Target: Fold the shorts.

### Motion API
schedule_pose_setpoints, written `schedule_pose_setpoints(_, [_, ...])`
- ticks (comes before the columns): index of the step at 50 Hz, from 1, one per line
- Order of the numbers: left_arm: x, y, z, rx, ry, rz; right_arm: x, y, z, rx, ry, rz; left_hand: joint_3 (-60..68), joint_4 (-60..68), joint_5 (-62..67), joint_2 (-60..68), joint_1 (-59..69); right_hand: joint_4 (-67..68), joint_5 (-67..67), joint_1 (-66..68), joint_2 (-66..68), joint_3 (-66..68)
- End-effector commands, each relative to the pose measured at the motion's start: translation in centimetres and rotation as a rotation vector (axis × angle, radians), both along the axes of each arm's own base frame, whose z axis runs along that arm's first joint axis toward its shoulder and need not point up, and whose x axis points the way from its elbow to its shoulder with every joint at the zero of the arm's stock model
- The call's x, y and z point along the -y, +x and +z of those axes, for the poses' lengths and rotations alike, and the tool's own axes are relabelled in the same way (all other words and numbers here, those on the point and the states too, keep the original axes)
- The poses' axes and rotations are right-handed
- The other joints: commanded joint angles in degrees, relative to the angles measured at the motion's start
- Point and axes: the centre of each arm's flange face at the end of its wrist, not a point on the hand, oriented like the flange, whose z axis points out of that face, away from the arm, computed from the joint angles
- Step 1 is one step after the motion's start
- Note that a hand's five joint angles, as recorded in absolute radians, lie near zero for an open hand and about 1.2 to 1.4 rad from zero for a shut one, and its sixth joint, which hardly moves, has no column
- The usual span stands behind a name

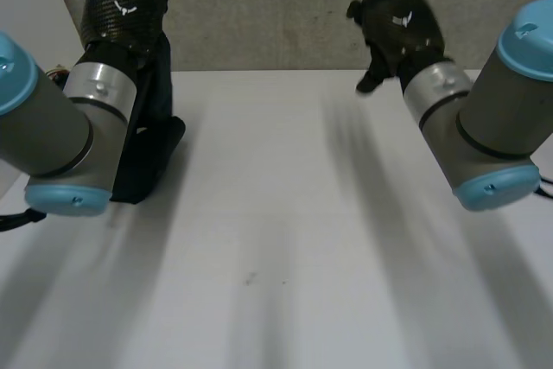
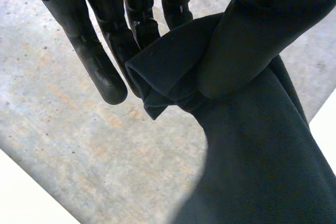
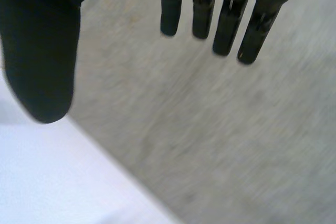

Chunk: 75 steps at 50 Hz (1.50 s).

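You have a white table (image 1: pixel 294 205) in front of you, its top smooth and matte. Near the middle of the table, a little towards its near side, you can pick out a small dark speck (image 1: pixel 249 279), with a fainter one just beside it. Beyond the table's far edge lies a grey concrete surface (image 1: pixel 259 15), mottled and pitted, with a few brownish stains; you cannot tell whether it is wall or floor. The table's far edge runs straight against that concrete. Past the table's far left corner, a plain white panel (image 1: pixel 26 15) borders the concrete along a slanting line.
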Motion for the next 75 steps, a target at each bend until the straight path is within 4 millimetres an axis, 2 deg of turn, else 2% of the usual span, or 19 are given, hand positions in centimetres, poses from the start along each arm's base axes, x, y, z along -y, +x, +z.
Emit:
schedule_pose_setpoints(1, [-3.5,0.4,2.2,0.021,-0.001,-0.068,-1.2,-0.1,-2.3,0.101,0.291,0.082,11.65,11.26,15.48,11.39,15.40,-5.45,-5.34,-3.16,-5.27,-5.66])
schedule_pose_setpoints(6, [-7.0,0.7,4.1,0.055,0.024,-0.165,-1.6,0.6,-2.7,0.078,0.306,0.175,11.65,11.26,15.48,11.39,15.40,-5.28,-5.17,-2.99,-5.11,-5.49])
schedule_pose_setpoints(7, [-8.4,0.6,4.7,0.064,0.031,-0.208,-1.6,0.7,-2.8,0.070,0.303,0.184,11.65,11.26,15.48,11.39,15.40,-5.45,-5.34,-3.16,-5.27,-5.66])
schedule_pose_setpoints(11, [-11.5,0.4,5.9,0.086,0.046,-0.297,-1.8,1.0,-3.2,0.036,0.295,0.213,11.65,11.26,15.48,11.39,15.40,-7.29,-7.18,-5.00,-7.12,-7.50])
schedule_pose_setpoints(19, [-15.7,1.0,8.0,0.085,0.025,-0.356,-2.1,1.2,-3.9,0.023,0.315,0.219,11.65,11.26,15.48,11.39,15.40,-9.40,-9.29,-7.11,-9.23,-9.61])
schedule_pose_setpoints(21, [-16.0,1.2,8.3,0.081,0.013,-0.356,-2.8,1.3,-4.5,0.020,0.353,0.227,11.65,11.26,15.48,11.39,15.40,-9.40,-9.29,-7.11,-9.23,-9.61])
schedule_pose_setpoints(23, [-16.2,1.4,8.2,0.081,0.015,-0.342,-3.9,1.7,-5.2,0.016,0.407,0.246,11.65,11.26,15.48,11.39,15.40,-9.40,-9.29,-7.11,-9.23,-9.61])
schedule_pose_setpoints(24, [-16.2,1.4,8.2,0.082,0.016,-0.342,-5.1,2.0,-6.0,0.012,0.469,0.258,11.65,11.26,15.48,11.39,15.40,-9.40,-9.29,-7.11,-9.23,-9.61])
schedule_pose_setpoints(27, [-16.1,1.4,7.4,0.088,0.039,-0.344,-6.8,1.7,-7.3,0.023,0.590,0.250,11.65,11.26,15.48,11.39,15.40,-9.40,-9.29,-7.11,-9.23,-9.61])
schedule_pose_setpoints(30, [-15.9,1.2,6.7,0.099,0.060,-0.344,-7.4,1.2,-8.2,0.053,0.659,0.231,11.65,11.26,15.48,11.39,15.40,-9.40,-9.29,-7.11,-9.23,-9.61])
schedule_pose_setpoints(37, [-15.0,0.7,5.3,0.115,0.109,-0.343,-8.7,-1.5,-7.9,0.119,0.709,0.063,11.65,11.26,15.48,11.39,15.40,-9.32,-9.21,-7.03,-9.14,-9.53])
schedule_pose_setpoints(43, [-14.0,0.2,4.1,0.124,0.147,-0.346,-9.1,-4.9,-8.3,0.129,0.736,-0.054,11.65,11.26,15.48,11.39,15.40,-5.96,-5.85,-3.67,-5.79,-6.17])
schedule_pose_setpoints(47, [-13.4,-0.2,3.5,0.126,0.158,-0.342,-11.0,-6.1,-10.1,0.115,0.817,-0.061,11.65,11.26,15.48,11.39,15.40,-5.95,-5.84,-3.66,-5.78,-6.16])
schedule_pose_setpoints(50, [-13.0,-0.6,3.3,0.123,0.161,-0.332,-11.5,-6.3,-11.1,0.125,0.836,-0.067,11.65,11.26,15.48,11.39,15.40,-5.95,-5.84,-3.66,-5.78,-6.16])
schedule_pose_setpoints(54, [-12.4,-1.2,3.1,0.116,0.166,-0.312,-12.3,-6.1,-12.1,0.192,0.864,-0.061,11.65,11.26,15.48,11.39,15.40,-5.95,-5.84,-3.66,-5.78,-6.16])
schedule_pose_setpoints(61, [-12.4,-2.2,3.4,0.106,0.157,-0.303,-14.4,-3.7,-13.5,0.289,0.945,0.009,11.65,11.26,15.48,11.39,15.40,-6.79,-6.69,-4.50,-6.62,-7.00])
schedule_pose_setpoints(75, [-12.8,-2.4,3.8,0.100,0.145,-0.314,-13.6,-0.4,-15.6,0.331,0.870,-0.015,11.65,11.26,15.48,11.39,15.40,-7.63,-7.53,-5.35,-7.46,-7.85])
